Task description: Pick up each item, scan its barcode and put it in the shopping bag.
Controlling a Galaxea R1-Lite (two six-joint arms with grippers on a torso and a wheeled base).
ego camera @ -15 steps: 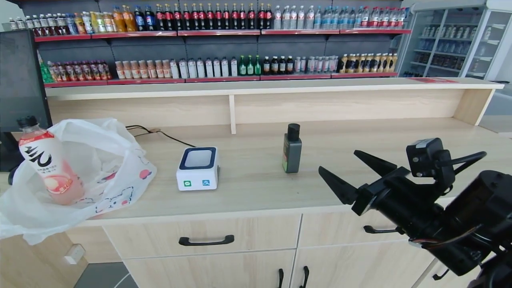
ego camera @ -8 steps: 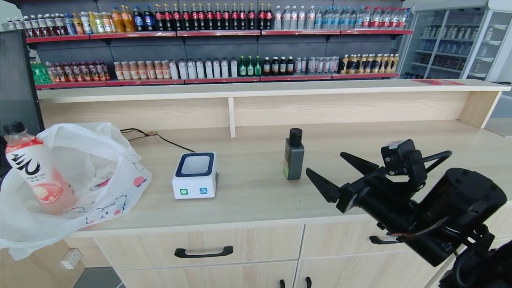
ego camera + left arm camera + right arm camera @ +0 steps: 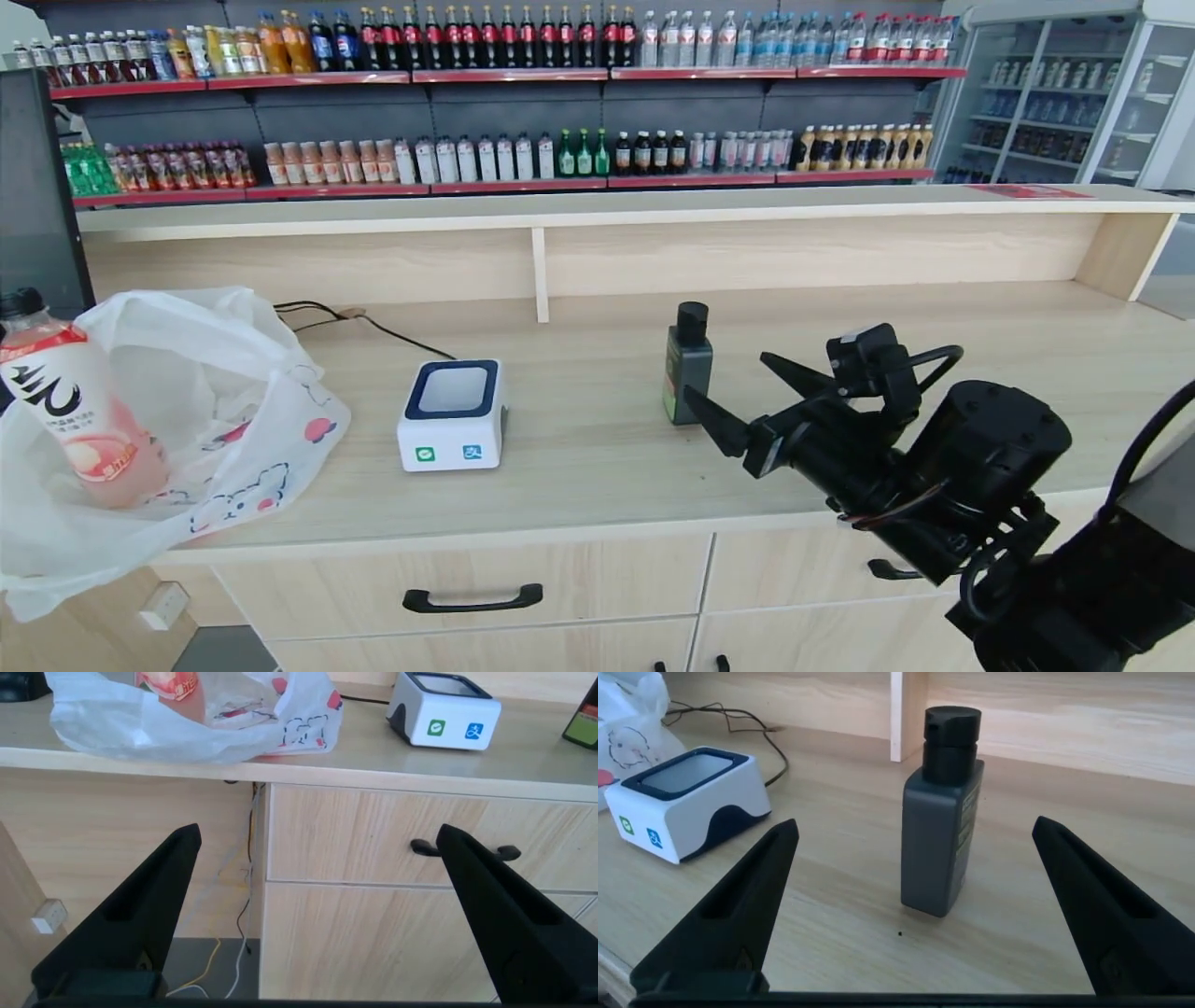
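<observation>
A dark grey bottle with a black cap [image 3: 687, 364] [image 3: 941, 812] stands upright on the wooden counter [image 3: 597, 457]. My right gripper [image 3: 742, 397] [image 3: 915, 905] is open just to the right of it, fingers pointing at it, not touching. The white barcode scanner [image 3: 451, 415] [image 3: 680, 800] [image 3: 445, 721] sits left of the bottle. At the counter's left end lies the white plastic shopping bag [image 3: 187, 411] [image 3: 187, 719] with a pink drink bottle [image 3: 65, 401] standing in it. My left gripper [image 3: 318, 905] is open at about counter level, facing the cabinet fronts.
A black cable [image 3: 355, 317] runs from the scanner toward the back ledge. A raised shelf [image 3: 616, 210] with an upright divider [image 3: 539, 275] borders the counter's rear. Drawers with black handles [image 3: 471, 597] lie below. Shelves of drinks stand behind.
My right gripper has moved left and forward toward the grey bottle, staying open. The head camera shifted, so the counter scene slid slightly down.
</observation>
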